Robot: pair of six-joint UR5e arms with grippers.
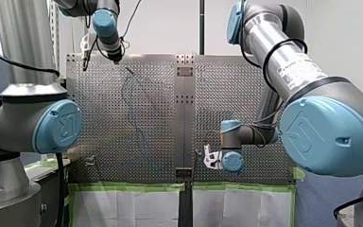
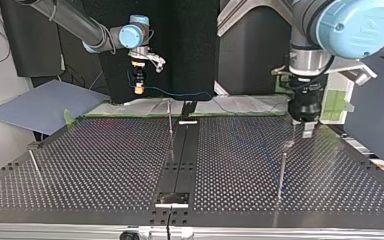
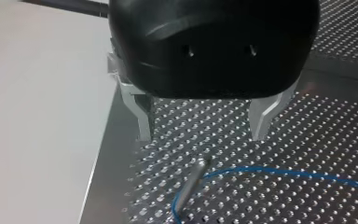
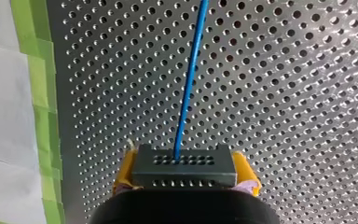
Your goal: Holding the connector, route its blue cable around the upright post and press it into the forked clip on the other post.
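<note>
My right gripper (image 4: 186, 173) is shut on a dark grey connector (image 4: 184, 163), with its yellow pads (image 4: 125, 173) on either side. From the connector the blue cable (image 4: 189, 79) runs straight ahead over the perforated plate. In the top view this gripper (image 2: 139, 89) hangs above the far table edge, and the cable (image 2: 180, 93) trails toward the view's right. My left gripper (image 3: 204, 128) stands open with nothing between its metal fingers (image 3: 143, 122). Just ahead of them a thin upright post (image 3: 191, 183) has the cable (image 3: 279, 172) curving round its base. In the top view my left gripper (image 2: 304, 128) hovers beside that post (image 2: 282, 172).
Another thin post (image 2: 170, 125) stands near the table's central black strip (image 2: 180, 165). A third post (image 2: 34, 162) is at the top view's left. Green tape and white sheeting (image 1: 132, 203) line the table's near edge in the front view.
</note>
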